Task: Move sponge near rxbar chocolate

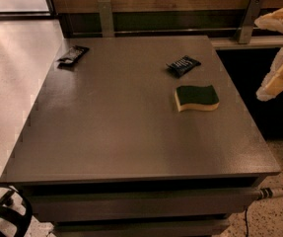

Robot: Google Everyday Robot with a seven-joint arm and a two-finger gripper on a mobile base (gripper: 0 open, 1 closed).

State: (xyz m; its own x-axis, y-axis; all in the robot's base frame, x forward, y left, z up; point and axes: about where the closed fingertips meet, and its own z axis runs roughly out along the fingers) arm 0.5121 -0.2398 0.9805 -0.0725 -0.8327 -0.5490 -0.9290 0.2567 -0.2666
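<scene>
Gripper (265, 58) hangs off the table's (131, 137) right edge, above tabletop level, its two prongs spread wide with nothing between them (empty). Nearest to it is the sponge (196, 98), down and to the left of the claw in the camera view, lying flat, green side up, its long axis running roughly toward the claw. A little beyond is a white-lettered dark wrapper (183, 64). Farthest away is the rxbar chocolate (73, 55), at the opposite far corner and well apart from the sponge.
</scene>
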